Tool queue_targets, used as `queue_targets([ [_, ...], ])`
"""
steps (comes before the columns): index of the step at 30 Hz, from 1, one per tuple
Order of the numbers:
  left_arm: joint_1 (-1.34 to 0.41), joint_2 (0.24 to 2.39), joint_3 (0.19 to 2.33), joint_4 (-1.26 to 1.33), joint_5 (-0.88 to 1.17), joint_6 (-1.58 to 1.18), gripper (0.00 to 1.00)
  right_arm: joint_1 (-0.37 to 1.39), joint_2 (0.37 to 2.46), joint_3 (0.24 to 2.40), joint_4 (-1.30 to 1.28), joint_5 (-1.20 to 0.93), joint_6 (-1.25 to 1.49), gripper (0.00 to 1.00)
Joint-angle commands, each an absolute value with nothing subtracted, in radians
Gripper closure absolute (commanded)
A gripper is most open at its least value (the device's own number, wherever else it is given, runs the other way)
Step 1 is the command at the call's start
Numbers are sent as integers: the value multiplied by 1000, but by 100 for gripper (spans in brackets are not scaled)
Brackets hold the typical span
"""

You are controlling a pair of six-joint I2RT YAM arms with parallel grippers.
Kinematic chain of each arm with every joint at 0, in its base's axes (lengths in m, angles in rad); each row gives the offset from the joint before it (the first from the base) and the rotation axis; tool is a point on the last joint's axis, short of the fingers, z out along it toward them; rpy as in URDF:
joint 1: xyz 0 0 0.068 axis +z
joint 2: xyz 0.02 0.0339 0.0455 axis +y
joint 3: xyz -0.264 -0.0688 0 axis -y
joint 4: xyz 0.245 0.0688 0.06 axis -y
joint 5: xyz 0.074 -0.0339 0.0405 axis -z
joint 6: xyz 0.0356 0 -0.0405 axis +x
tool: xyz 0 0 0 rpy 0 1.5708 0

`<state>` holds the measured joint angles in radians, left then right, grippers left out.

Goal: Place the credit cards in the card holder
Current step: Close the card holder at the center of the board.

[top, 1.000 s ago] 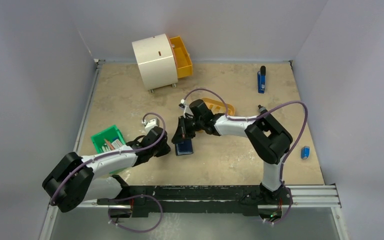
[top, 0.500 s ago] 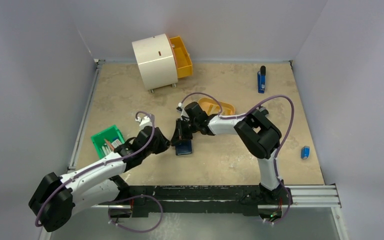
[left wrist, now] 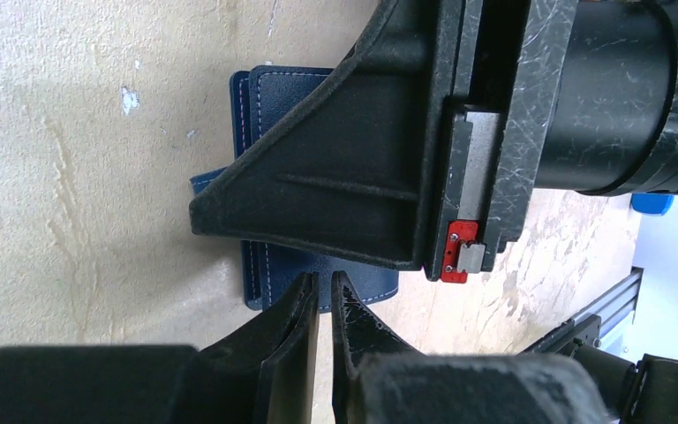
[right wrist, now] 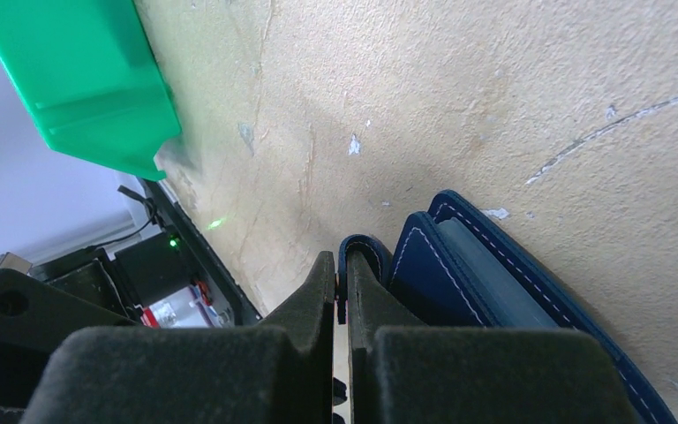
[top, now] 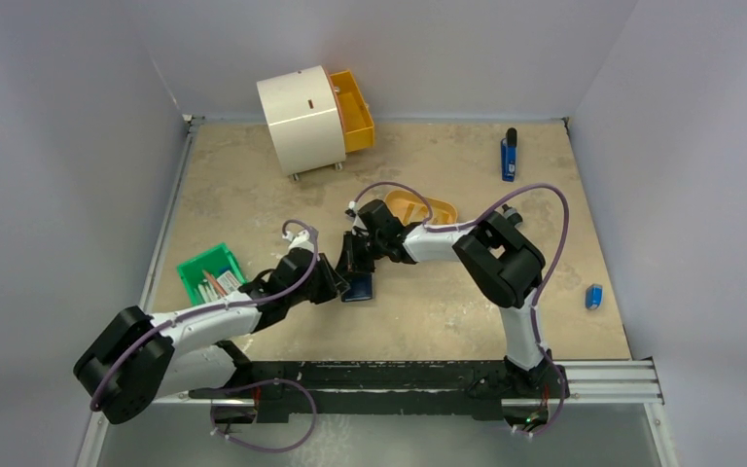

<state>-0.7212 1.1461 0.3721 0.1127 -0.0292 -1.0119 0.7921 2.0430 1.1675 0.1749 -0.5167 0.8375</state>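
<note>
Two grippers are seen meeting at the small dark navy-blue folding card holder (top: 358,286), centre of the overhead frame. The right gripper (right wrist: 340,287) is pinched shut on its flap edge. The left gripper (left wrist: 325,300) is nearly closed, empty, beside the holder.

Overhead view looks down from behind the arms; 2 close wrist views share the card holder (left wrist: 318,177).

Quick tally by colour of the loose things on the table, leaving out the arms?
Blue: 3 (card holder, long blue item, small blue item)
Orange: 1 (oval tray)
Green: 1 (box)
Cream: 1 (round drawer unit, its drawer orange)
Dark grey: 1 (small item by the right arm)
Total: 7
</note>
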Motion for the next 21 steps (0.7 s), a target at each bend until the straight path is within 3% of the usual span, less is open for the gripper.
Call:
queue_targets([
  [1,-723,1159,371,213,-20,-1007,90,798,2043,1195,143,-485,836,100],
  [7,-723,1193,354,220,-39,-995,90,798,2039,1214,96,-466,803,99],
  [13,-723,1246,332,290,-41,-999,91,802,2046,1237,38,-439,775,92],
  [21,-724,1272,334,327,-26,-1002,91,813,2031,1275,-50,-388,718,63],
])
